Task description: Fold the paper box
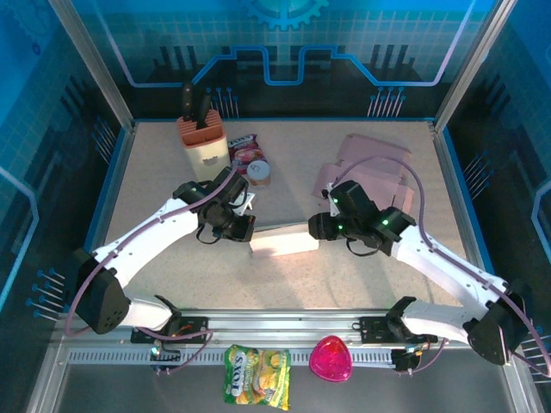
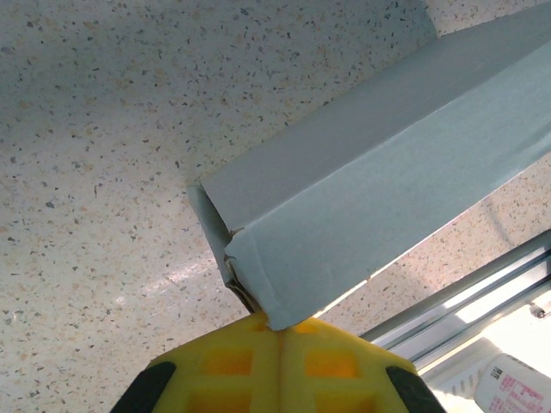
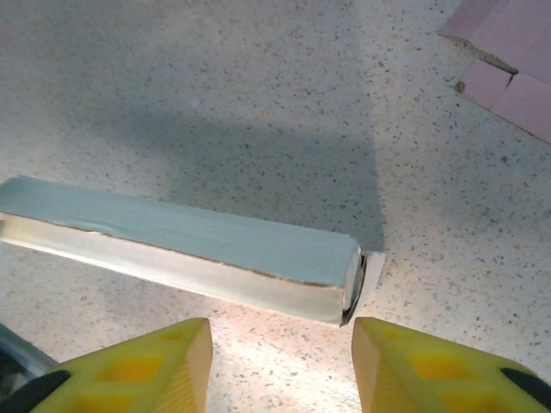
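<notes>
From the top view I begin at the left. The left gripper is closed, its yellow fingers pressed together, and their tips touch the lower corner of the left end of the paper box. In the left wrist view I cannot tell if a thin edge of the end flap is caught between the tips or if they only lean on it.

The box is held up above the table near the middle, between the two grippers. Its long axis runs left to right, with the right end turned a little toward the far side. It already has a closed tube shape.

At the right end of the box is the right gripper. Its fingers stand apart and hold nothing. In the right wrist view the right end of the box lies just in front of the gap, at its right edge, and the small end flap there is not fully shut. It stands a bit off the end face.

My judgement is that the next move belongs to the right arm, because it is the nearer one to this loose flap. The flap lies straight ahead of the open fingers, along the long axis of the box. The left gripper can serve as a stop, so that a push from the right does not slide the box away to the left.

Far right, well apart from the box, lie some flat pink sheets.
</notes>
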Controlling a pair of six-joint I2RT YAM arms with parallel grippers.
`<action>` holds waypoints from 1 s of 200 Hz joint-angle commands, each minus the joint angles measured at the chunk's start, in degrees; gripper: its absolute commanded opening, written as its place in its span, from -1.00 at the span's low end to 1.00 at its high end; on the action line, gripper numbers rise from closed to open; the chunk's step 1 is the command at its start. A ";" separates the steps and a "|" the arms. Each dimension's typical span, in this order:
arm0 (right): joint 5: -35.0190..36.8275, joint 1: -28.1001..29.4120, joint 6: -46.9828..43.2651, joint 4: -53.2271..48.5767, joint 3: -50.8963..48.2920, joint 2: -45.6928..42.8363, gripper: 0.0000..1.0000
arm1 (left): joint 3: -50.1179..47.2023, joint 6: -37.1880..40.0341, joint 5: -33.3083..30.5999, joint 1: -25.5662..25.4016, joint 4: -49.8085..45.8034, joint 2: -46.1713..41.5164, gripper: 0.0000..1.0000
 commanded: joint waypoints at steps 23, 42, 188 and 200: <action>-4.27 -1.59 12.10 3.69 -5.81 -8.26 0.39 | -1.65 -0.87 -0.86 -1.01 -0.69 -0.69 -1.00; -5.84 -2.82 22.38 6.41 -8.93 -11.36 0.61 | -1.75 -1.04 -0.85 -1.24 -0.51 -0.59 -1.00; -13.79 -8.15 59.95 40.03 -27.72 -8.37 0.66 | -2.19 -1.31 -1.12 -2.14 0.55 -1.13 -1.00; -14.47 -8.80 60.39 41.45 -28.27 -7.40 0.59 | -2.28 -1.33 -1.12 -2.16 0.71 -1.15 -1.00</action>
